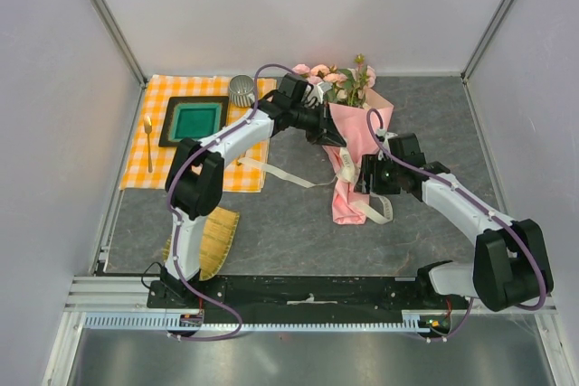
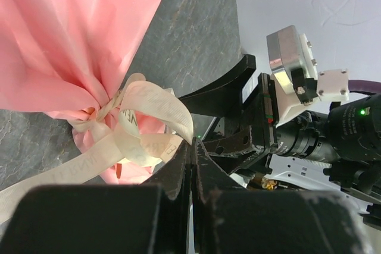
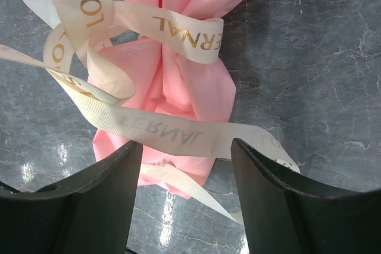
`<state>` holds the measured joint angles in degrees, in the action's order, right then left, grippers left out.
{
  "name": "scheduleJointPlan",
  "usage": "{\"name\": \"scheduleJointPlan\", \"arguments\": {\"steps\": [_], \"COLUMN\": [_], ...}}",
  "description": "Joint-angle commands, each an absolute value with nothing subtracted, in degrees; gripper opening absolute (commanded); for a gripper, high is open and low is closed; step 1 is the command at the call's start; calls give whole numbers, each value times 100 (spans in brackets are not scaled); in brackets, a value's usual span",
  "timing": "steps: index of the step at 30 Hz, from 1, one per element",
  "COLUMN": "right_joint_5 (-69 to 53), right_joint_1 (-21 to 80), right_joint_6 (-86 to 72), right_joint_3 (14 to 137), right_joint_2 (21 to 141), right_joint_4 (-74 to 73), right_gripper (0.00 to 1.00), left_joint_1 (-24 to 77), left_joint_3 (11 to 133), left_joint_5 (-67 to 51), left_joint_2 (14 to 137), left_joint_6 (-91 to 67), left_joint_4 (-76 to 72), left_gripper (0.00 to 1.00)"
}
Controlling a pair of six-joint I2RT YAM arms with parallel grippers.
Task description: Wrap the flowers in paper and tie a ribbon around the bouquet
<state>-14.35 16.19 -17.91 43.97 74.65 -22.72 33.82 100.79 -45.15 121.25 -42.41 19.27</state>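
Two grippers sit at the bouquet (image 1: 353, 137), which lies on the table (image 1: 289, 232) at centre of the top view. Long axis near vertical in the frame: flowers (image 1: 339, 79) toward the top edge, paper (image 1: 364, 124) cone narrowing downward to a cinched neck, loose paper tail below. Ribbon (image 3: 178, 34) wound round the neck, looped and crossed, not seen drawn tight; one end trailing left across the table, another toward lower right.

Left gripper (image 2: 191, 162): fully shut, extended from upper left, tips at the left side of the neck. Apex of a ribbon loop meeting the closed tips; judged pinched there.

Right gripper (image 3: 184, 203): part open, nothing held, set in from lower right, just right of the neck. In the right wrist view, one ribbon strand crossing just ahead of the fingers, paper tail behind it, no contact seen.

Governing relation: free strand nearest the right arm, running from finger to finger, along the closing line. Judged next: turn the right wrist, close across the strand's width, pull away from the left gripper. Risk: catching paper with ribbon.

Containers: paper cone holding the flowers, blooms above its rim. Tray (image 1: 196, 121) on the cloth (image 1: 136, 169), upper left, nothing seen inside. Cup (image 1: 242, 90) at the tray's upper right corner, contents not discernible.
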Motion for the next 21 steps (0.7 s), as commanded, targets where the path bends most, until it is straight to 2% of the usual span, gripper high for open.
{"name": "scheduleJointPlan", "arguments": {"steps": [1,6,8,12,13,15,17,18,19,21], "right_joint_5": [-1187,-1222,-1230,-1362,-1362,-1441,-1441,-1380,-1362,-1301], "right_joint_1": [1740,1775,1775,1784,1784,1802,1837,1837,1828,1837], "right_joint_6": [-1652,-1670,-1723,-1705,-1696,-1696,-1696,-1696,-1714,-1731], "right_joint_3": [4562,4483,4386,4394,4429,4438,4386,4368,4342,4316], "right_joint_2": [7348,7006,6917,7162,7215,7294,7295,7286,7269,7216], "right_joint_4": [-1995,-1750,-1609,-1398,-1389,-1371,-1345,-1345,-1345,-1380], "right_gripper": [68,61,52,42,29,20,22,28,46,52], "left_joint_1": [3340,3244,3208,3173,3164,3147,3138,3138,3129,3112], "left_joint_3": [10248,10152,10073,10011,9993,9949,9888,9888,9879,9870], "left_joint_5": [-4606,-4483,-4474,-4456,-4473,-4439,-4438,-4430,-4438,-4447], "left_joint_2": [11971,11901,11874,11856,11839,11813,11777,11760,11768,11760], "left_joint_6": [-3929,-3771,-3753,-3753,-3753,-3735,-3718,-3709,-3692,-3691], "left_joint_4": [2136,2285,2285,2276,2276,2285,2285,2276,2276,2285], "left_gripper": [2,2,2,2,1,2,2,1,1,2]}}
